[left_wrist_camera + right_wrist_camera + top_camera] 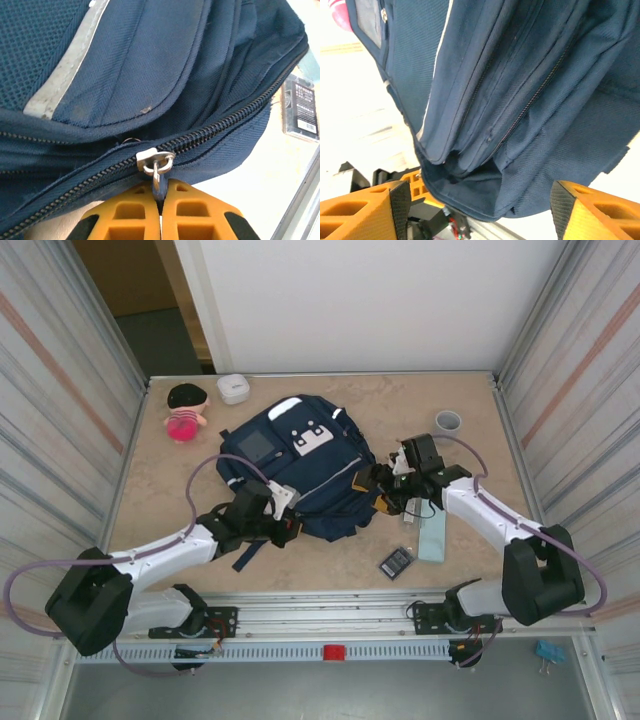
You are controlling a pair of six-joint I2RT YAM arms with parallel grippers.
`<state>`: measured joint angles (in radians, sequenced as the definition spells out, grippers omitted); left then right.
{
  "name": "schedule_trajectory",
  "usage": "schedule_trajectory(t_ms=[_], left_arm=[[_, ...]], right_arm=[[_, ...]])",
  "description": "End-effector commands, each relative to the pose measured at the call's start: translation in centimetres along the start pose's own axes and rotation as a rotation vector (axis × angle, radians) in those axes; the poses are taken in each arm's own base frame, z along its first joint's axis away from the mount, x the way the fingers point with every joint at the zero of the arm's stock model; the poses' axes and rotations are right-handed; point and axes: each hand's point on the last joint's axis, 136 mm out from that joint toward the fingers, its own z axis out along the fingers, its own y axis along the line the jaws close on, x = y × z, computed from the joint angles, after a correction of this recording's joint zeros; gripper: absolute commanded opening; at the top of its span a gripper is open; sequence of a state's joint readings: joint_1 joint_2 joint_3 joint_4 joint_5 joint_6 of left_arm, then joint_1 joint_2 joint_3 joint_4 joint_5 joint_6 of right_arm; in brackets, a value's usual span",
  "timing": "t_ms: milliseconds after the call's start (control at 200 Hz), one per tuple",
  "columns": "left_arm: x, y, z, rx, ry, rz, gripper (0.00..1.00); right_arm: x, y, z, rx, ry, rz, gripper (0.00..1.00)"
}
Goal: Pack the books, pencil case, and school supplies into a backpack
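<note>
The navy backpack [300,465] lies flat mid-table, front pockets up. My left gripper [290,525] is at its near edge, shut on the metal zipper pull [157,172], which is pinched between the yellow fingertips [190,210]. The zipper [220,125] runs along the backpack [150,75] above the pull. My right gripper [378,488] is at the bag's right edge, open. Its pads [400,205] stand wide apart on either side of the side edge of the backpack [520,75]. The teal pencil case [432,537] and the dark gridded rectangle [396,562] lie on the table at the near right. The books are out of view.
A grey cup [448,421] stands at the back right. A white rounded box [233,389] and a pink doll [185,410] sit at the back left. Striped walls close in both sides. The metal rail [330,625] runs along the near edge.
</note>
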<state>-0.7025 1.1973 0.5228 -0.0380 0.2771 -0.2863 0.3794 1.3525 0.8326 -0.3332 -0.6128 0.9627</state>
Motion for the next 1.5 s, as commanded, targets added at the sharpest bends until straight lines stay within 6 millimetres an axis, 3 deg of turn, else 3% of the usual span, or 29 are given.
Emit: schedule_trajectory(t_ms=[0,366,571,707,1047,1383,1493], left_arm=[[0.2,0.8,0.0,-0.041,-0.012,-0.035,0.00],[0.2,0.6,0.2,-0.023,-0.021,-0.025,0.00],[0.0,0.0,0.0,0.001,-0.034,-0.010,0.00],[0.8,0.1,0.1,0.001,-0.021,0.012,0.00],[1.9,0.5,0.3,-0.028,0.014,0.063,0.00],[1.7,-0.4,1.0,-0.005,0.025,0.109,0.00],[1.8,-0.9,1.2,0.010,0.027,0.134,0.00]], right_arm=[[0.2,0.7,0.6,-0.054,0.044,0.094,0.74],[0.6,1.4,0.5,-0.099,0.072,0.129,0.75],[0.9,-1.0,1.7,-0.014,0.073,0.188,0.73],[0.0,-1.9,2.0,0.000,0.023,0.240,0.74],[-3.2,1.0,2.1,0.030,-0.076,0.126,0.65],[-4.0,0.3,5.9,0.109,-0.050,0.134,0.67],[-4.9,0.3,7.2,0.115,-0.058,0.135,0.50]])
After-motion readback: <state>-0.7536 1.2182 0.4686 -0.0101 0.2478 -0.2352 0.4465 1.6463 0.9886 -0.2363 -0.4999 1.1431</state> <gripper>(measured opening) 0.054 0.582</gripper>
